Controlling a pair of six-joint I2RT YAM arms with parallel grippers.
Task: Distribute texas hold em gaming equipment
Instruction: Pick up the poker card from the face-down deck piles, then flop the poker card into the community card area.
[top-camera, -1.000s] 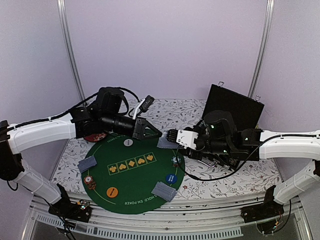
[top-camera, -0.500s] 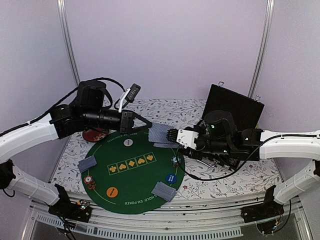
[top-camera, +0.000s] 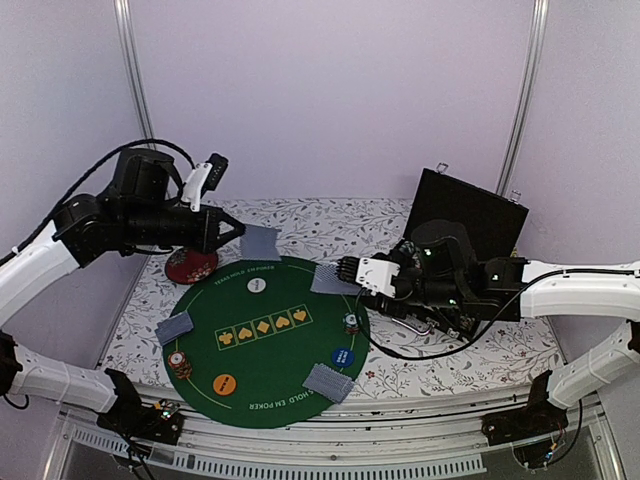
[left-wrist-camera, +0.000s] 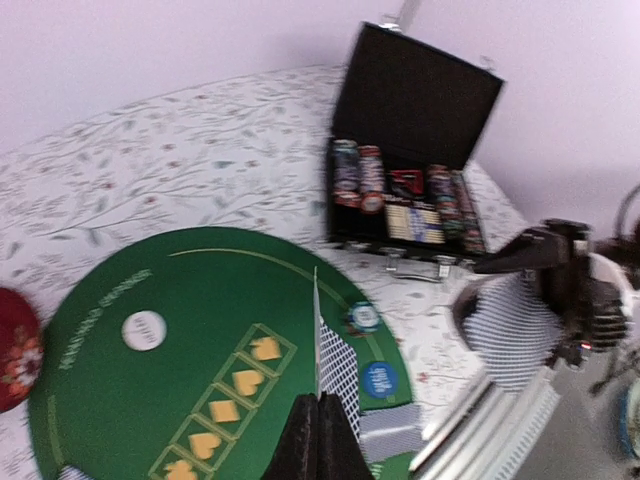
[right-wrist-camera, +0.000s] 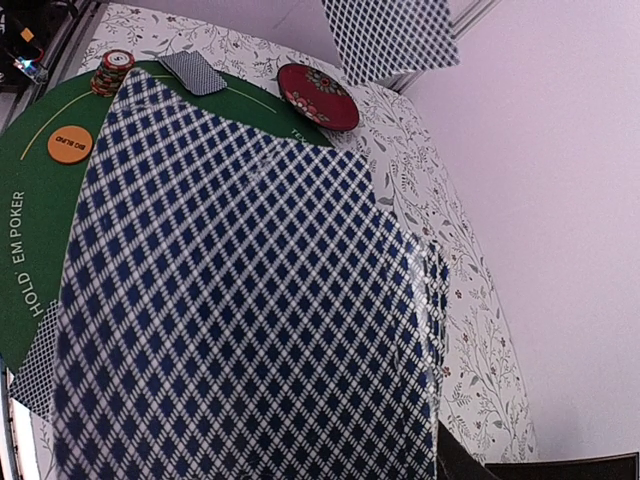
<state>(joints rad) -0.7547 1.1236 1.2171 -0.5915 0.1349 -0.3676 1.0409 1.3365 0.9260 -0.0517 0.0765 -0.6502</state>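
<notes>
Dealing step in hand. Left fingers (left-wrist-camera: 304, 450) clenched on one card (top-camera: 262, 241), aloft near the mat's (top-camera: 290, 370) far edge; right fingers (top-camera: 347, 268) grasp the deck (top-camera: 328, 279). Next: lower card onto mat, release

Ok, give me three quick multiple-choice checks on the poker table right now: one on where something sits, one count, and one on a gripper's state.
1. Where is the orange button?
A) by the near-left edge of the green mat
B) at the mat's centre
C) at the mat's far-right edge

2. How many card piles lie on the mat?
A) one
B) two
C) four

3. The left gripper is:
A) open and empty
B) shut on a single card, held in the air
C) shut with nothing in it

Answers:
1 A, it lies just inside the mat's near-left rim.
2 B, one pile is at the left edge and another is at the near right.
3 B, its fingers pinch one card, clear of the table.
</notes>
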